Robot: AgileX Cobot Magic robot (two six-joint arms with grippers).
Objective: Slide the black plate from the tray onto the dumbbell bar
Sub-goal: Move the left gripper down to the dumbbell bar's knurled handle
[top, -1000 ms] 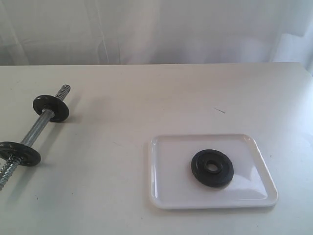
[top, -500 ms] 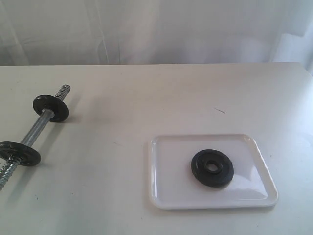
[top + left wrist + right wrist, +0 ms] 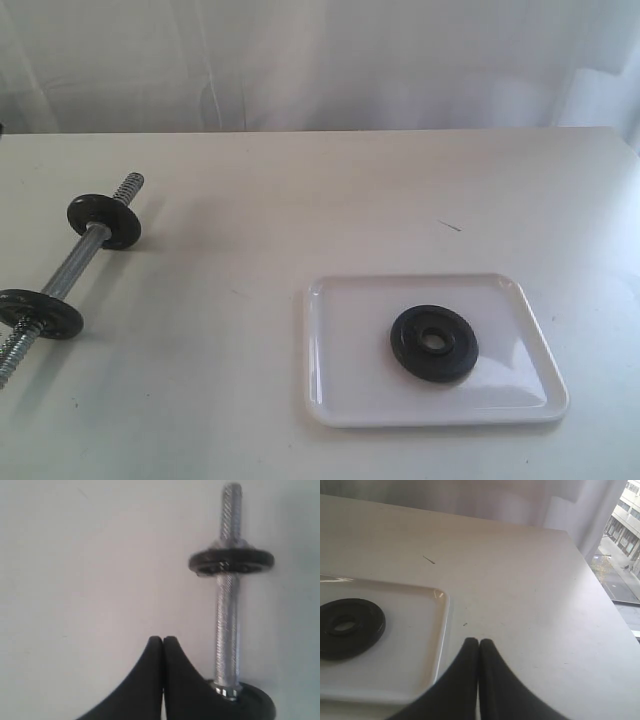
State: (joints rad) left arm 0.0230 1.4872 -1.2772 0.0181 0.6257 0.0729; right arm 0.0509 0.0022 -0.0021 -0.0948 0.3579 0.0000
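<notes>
The black plate [image 3: 434, 343] lies flat near the middle of the white tray [image 3: 340, 400], also seen as the black plate [image 3: 347, 626] on the tray [image 3: 415, 645] in the right wrist view. At the far left of the table lies the silver dumbbell bar [image 3: 75, 263], carrying two other black discs [image 3: 104, 219] [image 3: 42, 312]. My left gripper [image 3: 163, 640] is shut and empty, beside the dumbbell bar [image 3: 227, 625]. Just off the tray's edge, my right gripper [image 3: 478, 642] is shut and empty. Neither gripper shows in the exterior view.
The white table's [image 3: 300, 200] far edge meets a white curtain [image 3: 320, 60]. A small dark mark [image 3: 448, 225] lies behind the tray. In the right wrist view the table's edge [image 3: 600, 580] drops off beside a window.
</notes>
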